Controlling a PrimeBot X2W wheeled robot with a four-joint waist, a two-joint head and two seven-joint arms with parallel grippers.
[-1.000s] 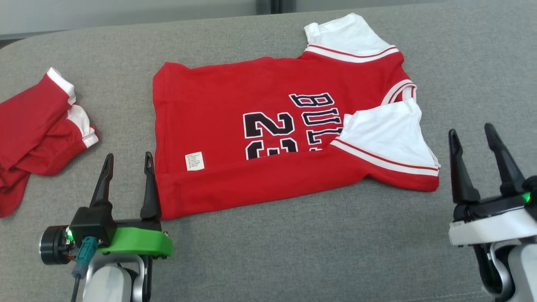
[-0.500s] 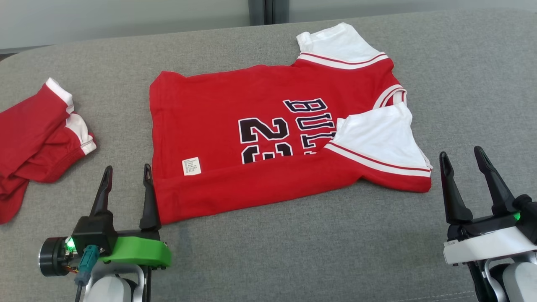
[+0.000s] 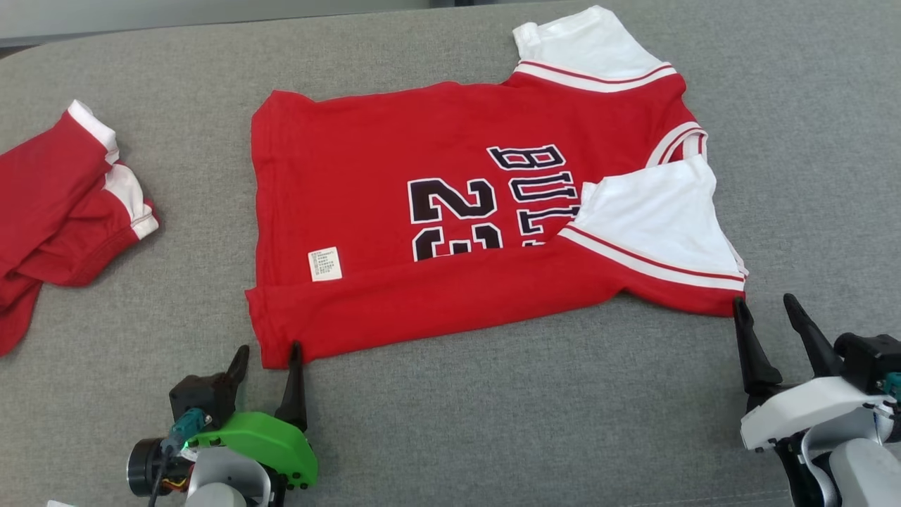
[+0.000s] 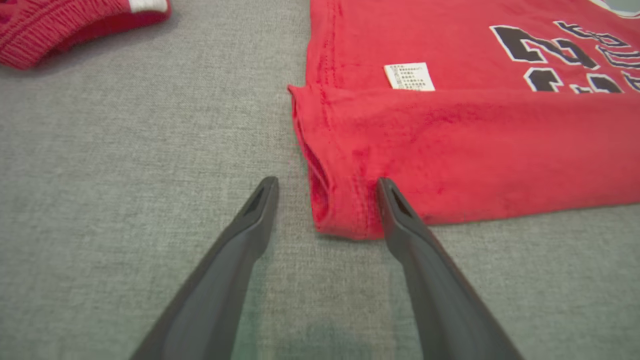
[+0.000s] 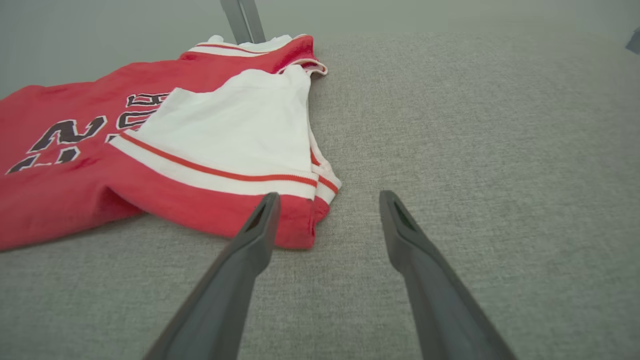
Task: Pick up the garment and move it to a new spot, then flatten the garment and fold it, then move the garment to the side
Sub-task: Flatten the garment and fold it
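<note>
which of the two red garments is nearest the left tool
The flat jersey printed 23; its hem corner lies between the fingers of the left tool. The crumpled red garment lies apart.

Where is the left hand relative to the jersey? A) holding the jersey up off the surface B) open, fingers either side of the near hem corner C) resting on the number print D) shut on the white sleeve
B: in the left wrist view the left hand is open astride the hem corner of the red jersey, which lies flat on the grey fabric surface.
</note>
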